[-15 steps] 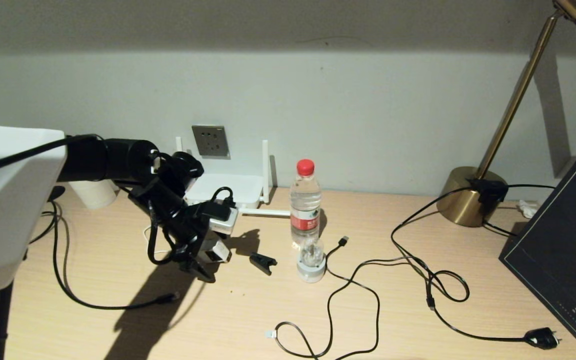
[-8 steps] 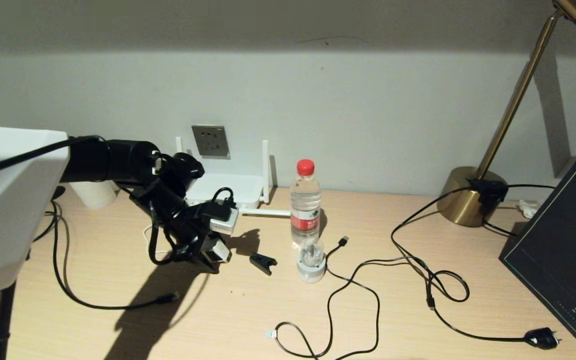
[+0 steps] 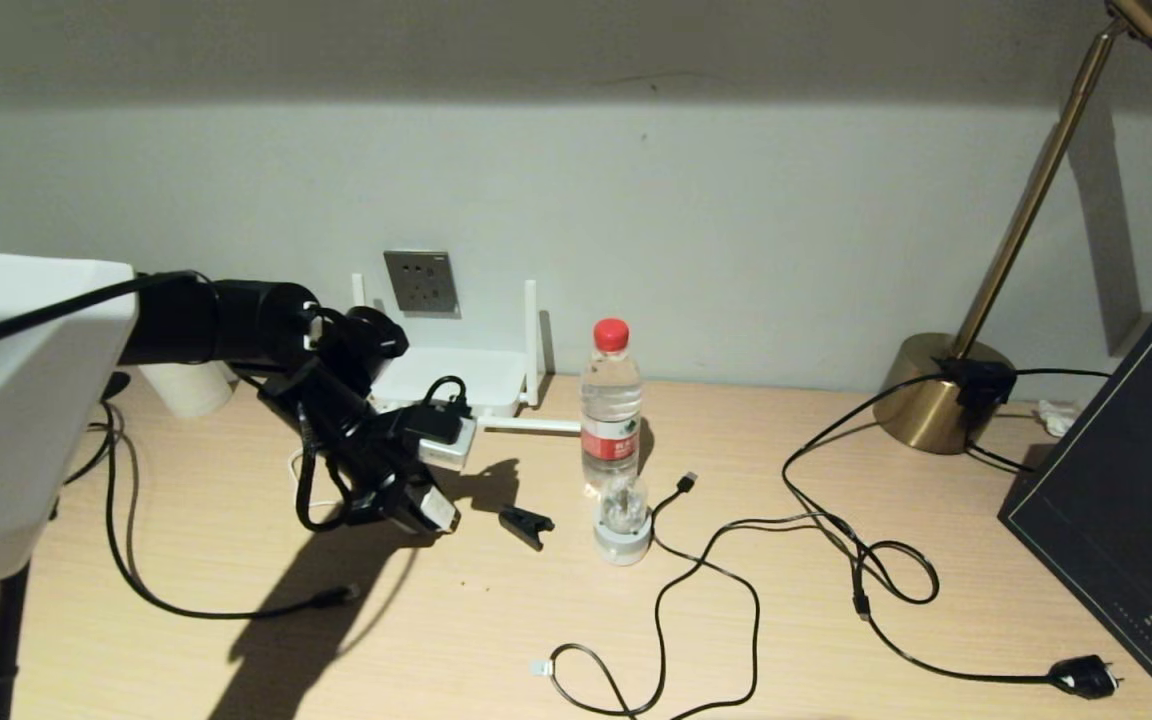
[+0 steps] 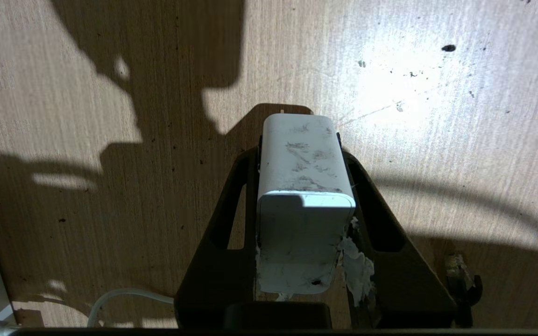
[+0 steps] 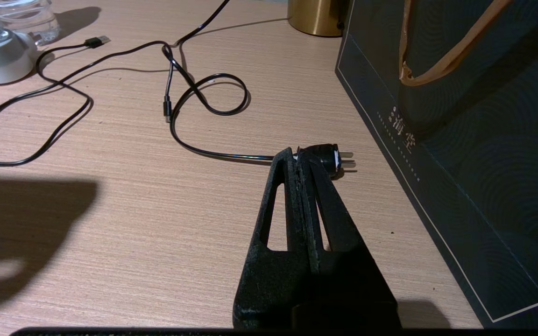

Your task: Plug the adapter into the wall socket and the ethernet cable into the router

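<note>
Here the left gripper (image 4: 299,144) sits low over the table (image 3: 496,620) in the left-centre of the head view, its two dark fingers (image 4: 224,210) drawn in against the sides of the adapter (image 4: 302,186) and gripping it. Seen from the left wrist, the adapter is a small white block with rounded corners, its top scuffed with grey smudges, a bright band of light across its near edge, and crumbly white residue clinging where it meets one finger; metal prong tips just show at its far end. A thin white cord (image 4: 124,301) curves away at the lower left of that frame. In the head view the adapter (image 3: 433,508) shows as a pale corner at the gripper's tip, close to the table top, with a black clip-like piece (image 3: 526,524) just to its right. The wall socket (image 3: 421,282), a square grey plate with dark holes, is on the wall above and behind, well apart from the adapter. The router (image 3: 451,378), flat and white with upright stick antennas, lies below the socket against the wall. The ethernet cable (image 3: 196,605) trails across the table at lower left, its plug end lying free. The right gripper (image 5: 297,163) is parked over the table at the right, fingers pressed together and empty, near a black mains plug (image 5: 327,158).
</note>
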